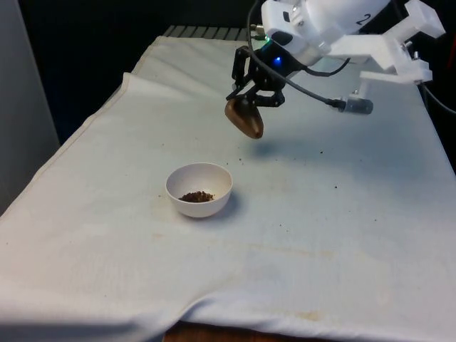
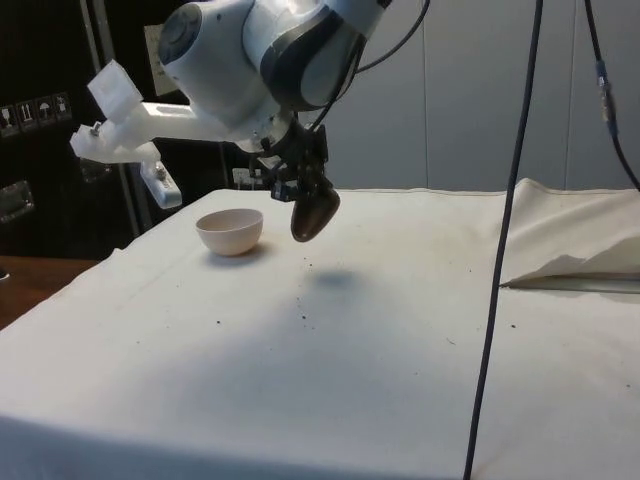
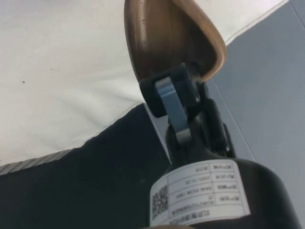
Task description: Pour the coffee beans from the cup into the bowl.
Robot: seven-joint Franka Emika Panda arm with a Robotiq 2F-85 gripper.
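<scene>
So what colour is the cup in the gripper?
Brown, wood-like cup; the wrist view shows it best.

White sticker [image 3: 200, 193] on black gripper body, wrist view: QR code plus several lines of small print, characters too small to read. Row of small white pictogram labels [image 2: 35, 108] on dark cabinet, upper left of side view: symbols resemble handling marks, one looks like umbrella, meaning not legible. White plate [image 2: 155, 45] on same cabinet, upper left of side view: no readable characters. No brand names or other legible text elsewhere, except a black "2" on the white robot arm, front view.
</scene>
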